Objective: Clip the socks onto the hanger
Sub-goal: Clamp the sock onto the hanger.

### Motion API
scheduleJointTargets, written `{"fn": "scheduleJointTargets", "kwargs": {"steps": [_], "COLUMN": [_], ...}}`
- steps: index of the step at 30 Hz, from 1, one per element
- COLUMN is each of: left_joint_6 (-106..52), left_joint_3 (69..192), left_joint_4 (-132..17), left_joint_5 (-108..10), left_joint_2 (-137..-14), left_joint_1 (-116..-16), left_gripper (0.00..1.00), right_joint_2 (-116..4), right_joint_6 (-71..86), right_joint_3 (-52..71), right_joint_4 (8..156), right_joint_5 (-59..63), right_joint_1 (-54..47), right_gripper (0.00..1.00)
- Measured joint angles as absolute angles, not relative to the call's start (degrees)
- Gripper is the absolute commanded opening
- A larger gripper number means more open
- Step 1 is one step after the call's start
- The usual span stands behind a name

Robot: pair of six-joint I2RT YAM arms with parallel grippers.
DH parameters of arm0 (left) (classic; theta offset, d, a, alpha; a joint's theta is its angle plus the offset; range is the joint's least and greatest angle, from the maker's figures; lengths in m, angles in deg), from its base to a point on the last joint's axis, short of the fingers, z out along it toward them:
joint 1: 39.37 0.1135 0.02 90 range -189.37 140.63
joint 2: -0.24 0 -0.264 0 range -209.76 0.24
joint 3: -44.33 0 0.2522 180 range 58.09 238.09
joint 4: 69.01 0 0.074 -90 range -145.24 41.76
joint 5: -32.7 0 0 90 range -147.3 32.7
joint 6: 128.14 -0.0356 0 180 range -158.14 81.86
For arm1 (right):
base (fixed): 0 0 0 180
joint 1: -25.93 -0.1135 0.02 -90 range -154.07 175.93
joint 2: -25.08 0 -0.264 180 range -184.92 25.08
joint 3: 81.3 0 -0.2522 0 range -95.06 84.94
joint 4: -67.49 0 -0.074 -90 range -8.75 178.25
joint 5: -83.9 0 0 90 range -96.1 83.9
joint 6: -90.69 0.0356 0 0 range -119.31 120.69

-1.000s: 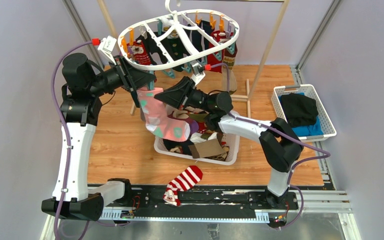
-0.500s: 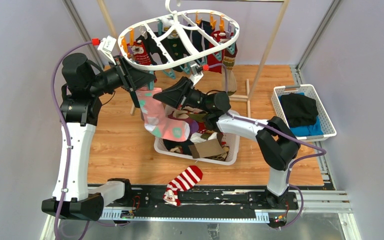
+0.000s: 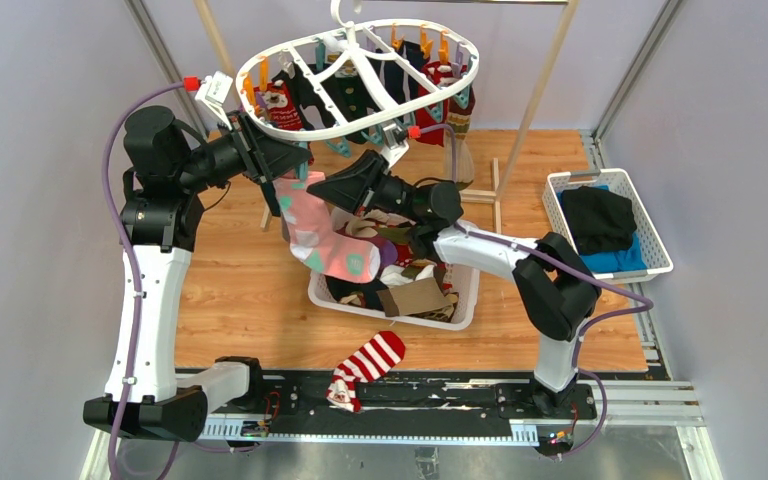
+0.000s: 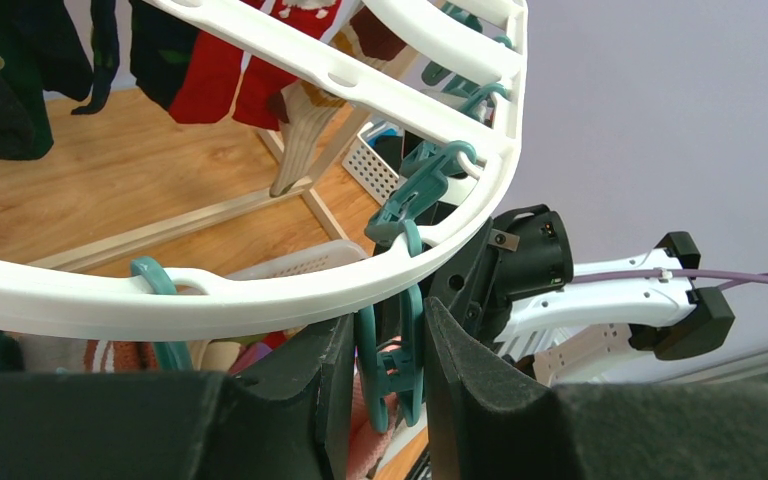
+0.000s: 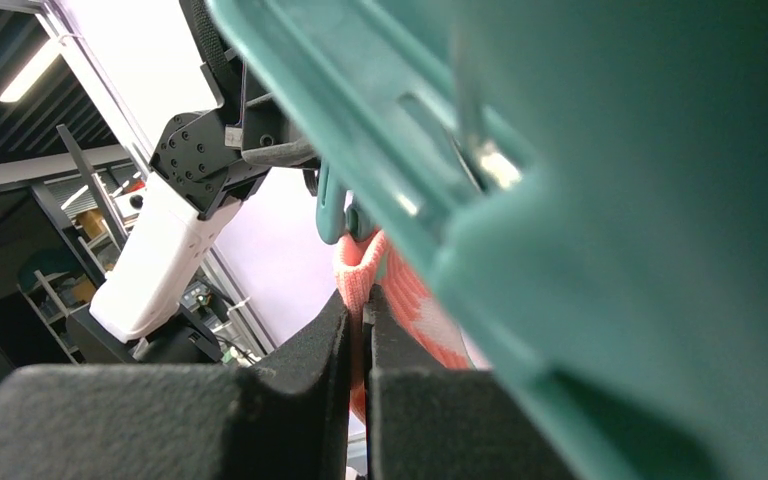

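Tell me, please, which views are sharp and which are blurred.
Top external: evenly lit, sharp throughout. Left wrist: hanger sharp, the near fingers slightly soft. Right wrist: a teal clothespin right at the lens is a blur; the background behind the pink sock is washed out.

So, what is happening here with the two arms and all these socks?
The robot is hanging socks on the white hanger. The left pincer squeezes a teal clothespin that dangles from the hanger's rim. The right pincer holds the cuff of a pink sock up beside that pin. Whether the pin already bites the sock, I cannot tell. Several socks already hang from the hanger, more lie in the white basket below, and a striped sock lies near the arms' bases.
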State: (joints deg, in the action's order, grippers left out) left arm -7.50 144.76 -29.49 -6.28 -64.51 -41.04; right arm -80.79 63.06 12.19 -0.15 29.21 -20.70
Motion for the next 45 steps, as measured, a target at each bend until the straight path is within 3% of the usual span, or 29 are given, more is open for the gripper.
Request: {"fn": "scheduleJointTargets", "kwargs": {"steps": [34,45], "left_joint_6": [-7.7,-9.2], "left_joint_3": [144.8,144.8], "left_joint_4": [-29.9,-29.8], "left_joint_5": [-6.0,-6.3], "left_joint_2": [-64.5,-64.5], "left_joint_1": [-41.0,-41.0], "left_gripper": [0.00,0.09], "right_joint_2": [-81.1,-79.5], "right_joint_6": [62.3,61.2], "right_joint_3": [11.1,13.2], "right_joint_4": [-0.9,-1.4], "right_joint_5": [24.7,23.1], "right_joint_1": [-20.1,-20.1], "right_gripper": [0.00,0.00]}}
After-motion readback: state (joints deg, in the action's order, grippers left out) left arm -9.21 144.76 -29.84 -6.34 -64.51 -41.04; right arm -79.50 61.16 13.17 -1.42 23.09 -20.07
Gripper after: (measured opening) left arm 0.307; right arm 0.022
